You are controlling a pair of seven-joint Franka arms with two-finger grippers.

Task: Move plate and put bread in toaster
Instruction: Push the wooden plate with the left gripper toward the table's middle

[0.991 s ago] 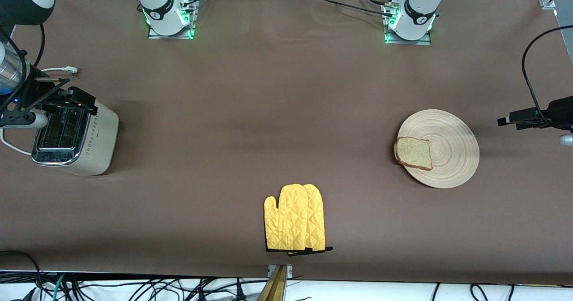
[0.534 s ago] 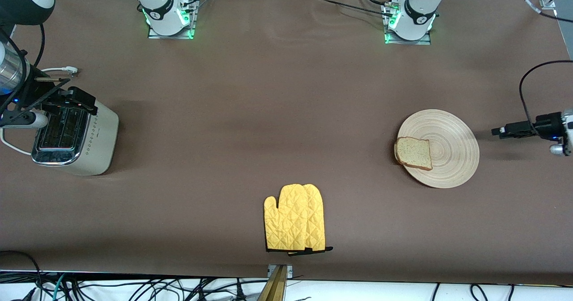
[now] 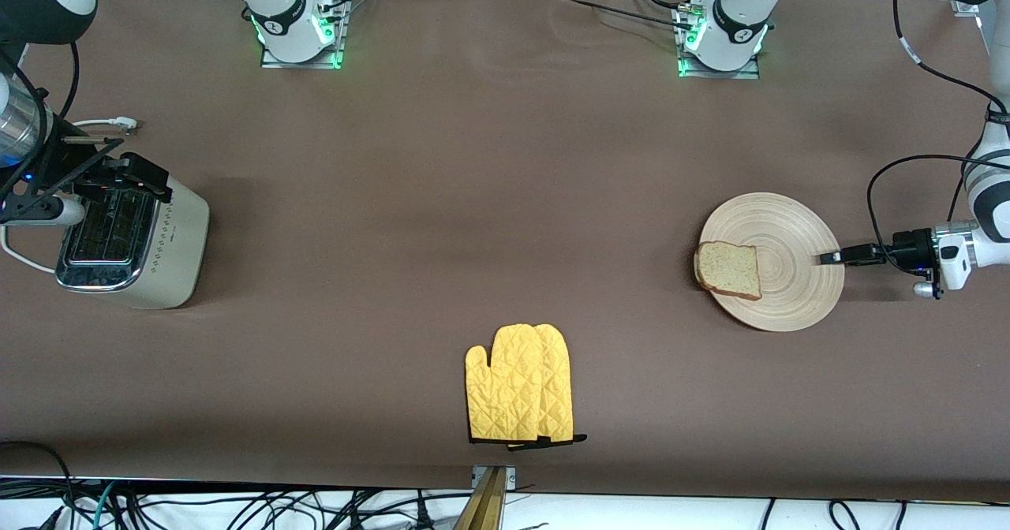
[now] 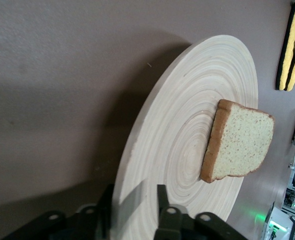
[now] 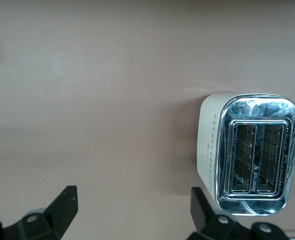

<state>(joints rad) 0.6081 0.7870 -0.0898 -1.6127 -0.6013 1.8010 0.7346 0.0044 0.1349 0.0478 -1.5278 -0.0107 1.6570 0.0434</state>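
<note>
- Step in hand, as judged: the left gripper point(image 3: 828, 258) takes the plate point(image 3: 797, 293) by its rim at the left arm's end of the table, so the plate can be moved.
- Left jaws: the left wrist view shows the fingers point(image 4: 162, 200) straddling the plate's edge, one above and one below, narrowed around it. Whether they press the wood firmly I cannot tell; the grip looks only just formed.
- Plate position: flat on the table point(image 3: 489, 199), toward the left arm's end, farther from the front camera than the mitts point(image 3: 518, 382).
- Bread point(image 3: 730, 269): lies on the plate at the edge toward the right arm's end, its crust overhanging the rim slightly. Well apart from the gripper.
- Advice for the step: confirm the pinch is seated well onto the rim before any motion. Keep the plate level and low, or slide it; a tilt would likely send the overhanging bread off the edge.
- Route: pass on the side of the mitts away from the front camera.
- Right gripper point(image 5: 132, 210): waits over the table just beside the toaster point(image 3: 134, 246), jaws wide apart and empty.
- Toaster: stands at the right arm's end; both slots appear empty in the right wrist view.
- Count: one plate, one bread slice, one toaster with two slots, two mitts, two arms.
</note>
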